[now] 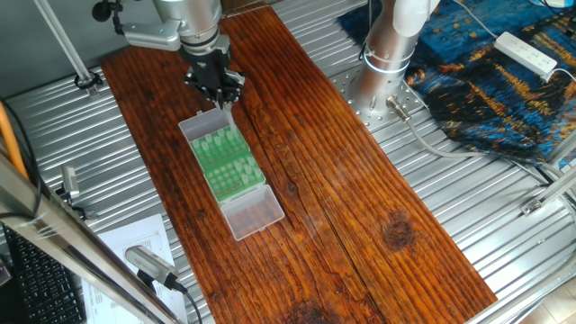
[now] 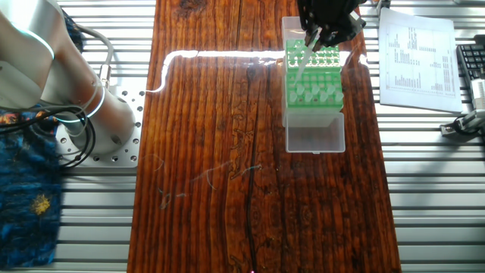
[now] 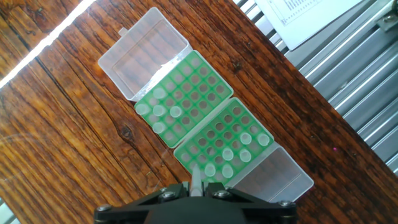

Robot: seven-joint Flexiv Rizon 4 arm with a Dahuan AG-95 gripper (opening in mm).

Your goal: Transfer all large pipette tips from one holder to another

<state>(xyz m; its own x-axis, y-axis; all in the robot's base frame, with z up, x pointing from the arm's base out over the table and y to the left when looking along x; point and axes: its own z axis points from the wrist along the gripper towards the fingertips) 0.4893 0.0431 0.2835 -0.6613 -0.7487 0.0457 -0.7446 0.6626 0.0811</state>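
**Pincer clamped on one tip above the near rack**

Your pincer (image 3: 196, 188) is closed on one pipette tip (image 3: 195, 177), held over the nearer green rack (image 3: 217, 142). You have two racks: about eight tips (image 3: 228, 154) seated there, about five (image 3: 159, 111) in the farther rack (image 3: 186, 93), both on the wooden surface (image 3: 68, 124).

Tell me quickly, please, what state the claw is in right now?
Claw: shut on a large pipette tip, held above the nearer green rack.
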